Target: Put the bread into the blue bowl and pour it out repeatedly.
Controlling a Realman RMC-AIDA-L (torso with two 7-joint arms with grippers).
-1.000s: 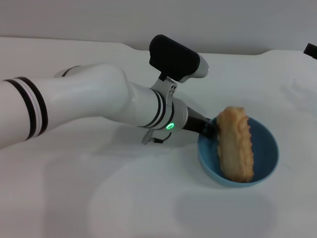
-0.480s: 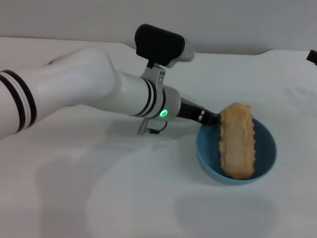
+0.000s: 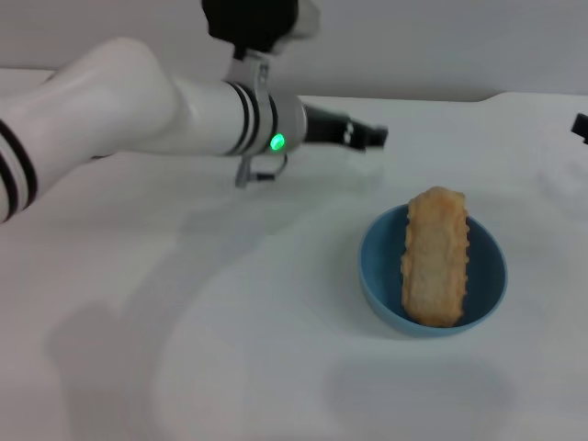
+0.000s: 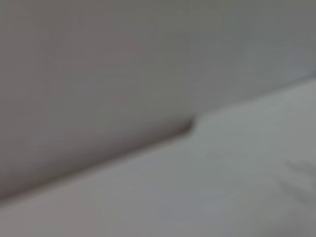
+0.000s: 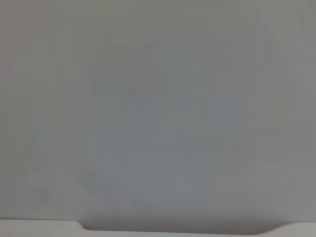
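In the head view the bread point(image 3: 435, 256) lies lengthwise in the blue bowl point(image 3: 378, 276), pale underside up, its far end resting on the rim and its near end down inside the bowl. The bowl stands on the white table at the right of centre. My left gripper point(image 3: 370, 135) hangs above the table, up and to the left of the bowl, well apart from it and holding nothing. Only a dark tip of my right gripper point(image 3: 580, 125) shows at the far right edge. Neither wrist view shows the bread or the bowl.
The white table point(image 3: 230, 349) spreads around the bowl, with a grey wall behind it. My left arm point(image 3: 138, 106) reaches across the upper left of the head view. The left wrist view shows just the table's far edge point(image 4: 190, 126) against the wall.
My left gripper has left the bread's far end and pulled up and back to the left. The bread has settled flatter in the bowl, which shifted slightly.
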